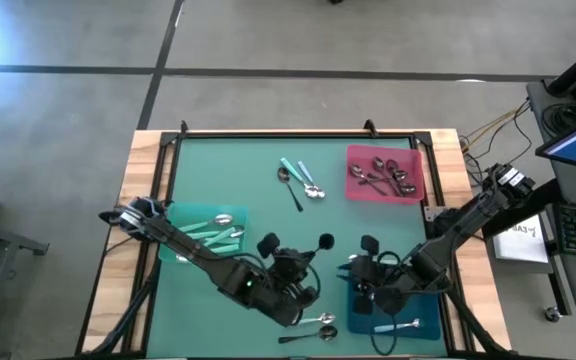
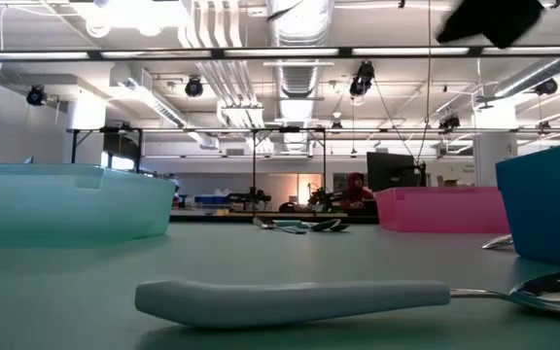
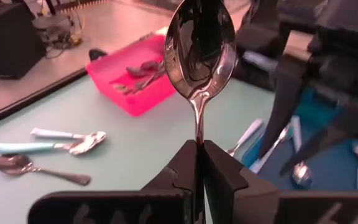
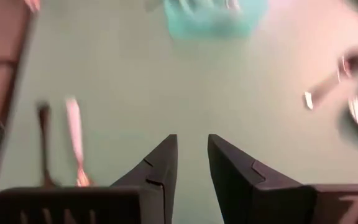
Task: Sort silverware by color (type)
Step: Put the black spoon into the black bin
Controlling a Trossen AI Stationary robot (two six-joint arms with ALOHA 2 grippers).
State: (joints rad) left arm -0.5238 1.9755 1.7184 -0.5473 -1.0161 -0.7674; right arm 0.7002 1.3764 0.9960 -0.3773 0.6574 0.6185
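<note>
Two dark arms reach over the green-topped counter, which fills the middle of the high view inside a pale wooden border. Three shallow trays come next in size: a teal tray at the left of the counter holding teal-handled spoons, a pink tray at the upper right holding dark all-metal spoons, and a blue tray at the lower right, partly under the right arm, with a pale-handled spoon showing in it. The left claw sits low in the middle of the high view; in the left wrist view its fingers are clamped together on the thin stem of a metal spoon, whose shiny bowl stands upright above them at the top centre of that frame. The right claw hangs just right of it in the high view, over the near edge of the blue tray, its fingers a little apart and holding nothing. Loose silverware lies in three places: three spoons in the upper middle of the counter, two pale-handled and one dark, two more spoons at the bottom centre, just below the left claw, and one beside the far edge of the blue tray.
</note>
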